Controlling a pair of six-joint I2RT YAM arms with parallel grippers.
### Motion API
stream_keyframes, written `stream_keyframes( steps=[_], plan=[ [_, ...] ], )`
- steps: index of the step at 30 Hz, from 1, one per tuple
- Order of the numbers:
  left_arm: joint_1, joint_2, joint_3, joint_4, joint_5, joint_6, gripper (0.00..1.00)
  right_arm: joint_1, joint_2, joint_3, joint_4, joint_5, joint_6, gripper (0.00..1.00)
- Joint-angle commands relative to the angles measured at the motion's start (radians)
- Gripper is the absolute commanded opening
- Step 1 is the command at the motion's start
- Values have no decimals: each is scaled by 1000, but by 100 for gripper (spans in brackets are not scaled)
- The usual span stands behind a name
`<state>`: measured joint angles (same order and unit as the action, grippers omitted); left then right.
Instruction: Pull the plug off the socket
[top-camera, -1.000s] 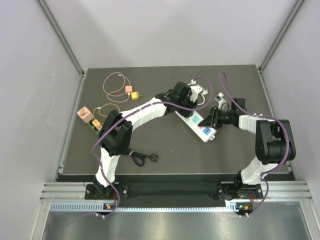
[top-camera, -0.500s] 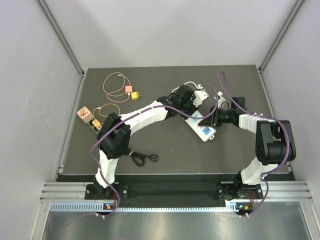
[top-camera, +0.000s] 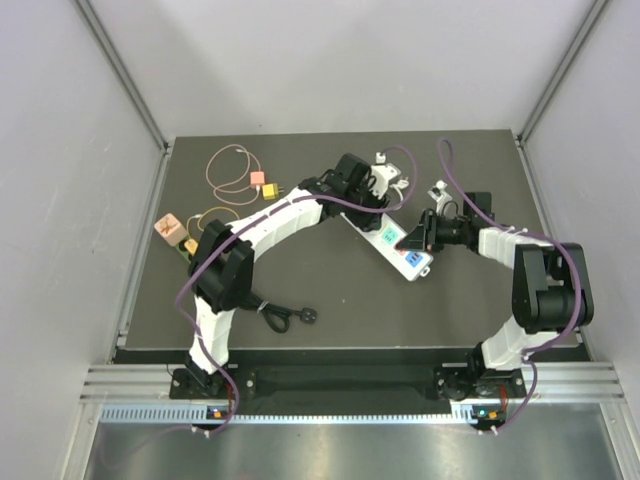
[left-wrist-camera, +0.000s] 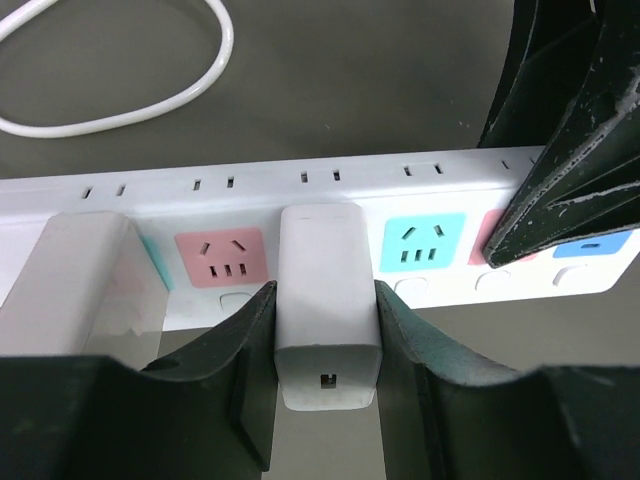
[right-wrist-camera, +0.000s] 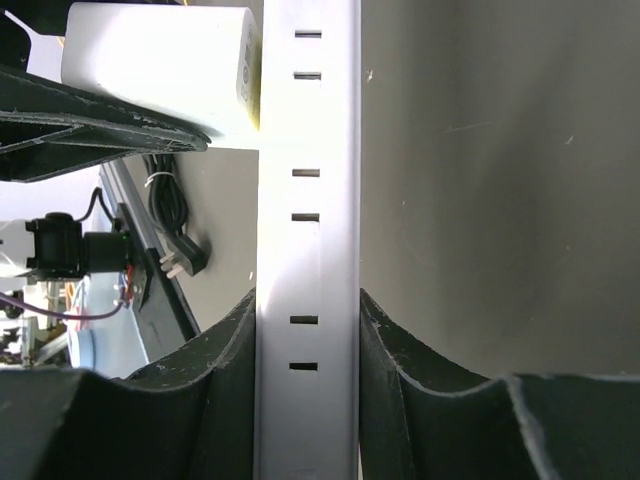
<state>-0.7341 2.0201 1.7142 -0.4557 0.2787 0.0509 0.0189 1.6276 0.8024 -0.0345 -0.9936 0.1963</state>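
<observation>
Plug (left-wrist-camera: 328, 300) sits in the power strip (left-wrist-camera: 440, 180), held up above the tabletop (top-camera: 330, 290). My left claw (left-wrist-camera: 322, 305) clamps its sides to pull, while my right claw (right-wrist-camera: 307, 315) grips the strip's near-right end, anchoring it.

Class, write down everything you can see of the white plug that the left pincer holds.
The white plug is a smooth, rounded rectangular block, plastic by its look, with a small square port in its outer end. It stands out from the white power strip, between a pink socket and a cyan socket, apparently still seated. The left pincer is shut on its two sides.
</observation>
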Motion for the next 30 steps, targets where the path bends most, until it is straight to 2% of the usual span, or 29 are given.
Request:
stream_keyframes(
  steps=[1,4,6,7,8,9,13,16,22,25,28,30],
  plan=[
    [-13,-119,28,35,224,21,0,-11,-28,37,61,75,-32,0],
    [-13,-126,31,3,147,75,0,-11,-31,37,59,78,-32,0],
    [-17,-115,51,-11,44,29,0,-11,-35,34,62,84,-31,0],
    [-24,-110,62,-30,-14,5,0,-10,-35,34,62,90,-31,0],
    [-52,-103,93,-49,-153,-32,0,-10,-34,34,62,93,-29,0],
    [-71,-78,116,-70,-221,-43,0,-11,-32,32,62,96,-29,0],
    [-160,-34,183,-153,-410,-37,0,-10,-29,31,64,110,-28,0],
    [-179,-29,194,-169,-434,-46,0,-11,-34,27,62,122,-26,0],
    [-177,-49,202,-195,-389,-48,0,-11,-35,26,65,121,-24,0],
    [-165,-86,179,-183,-404,-45,0,-50,-37,21,74,92,-26,0],
    [-72,-148,108,-126,-353,-88,0,-71,-40,14,93,38,-20,0],
    [-13,-213,6,-71,-285,-150,0,-82,-44,8,104,33,-12,0]
  ],
)
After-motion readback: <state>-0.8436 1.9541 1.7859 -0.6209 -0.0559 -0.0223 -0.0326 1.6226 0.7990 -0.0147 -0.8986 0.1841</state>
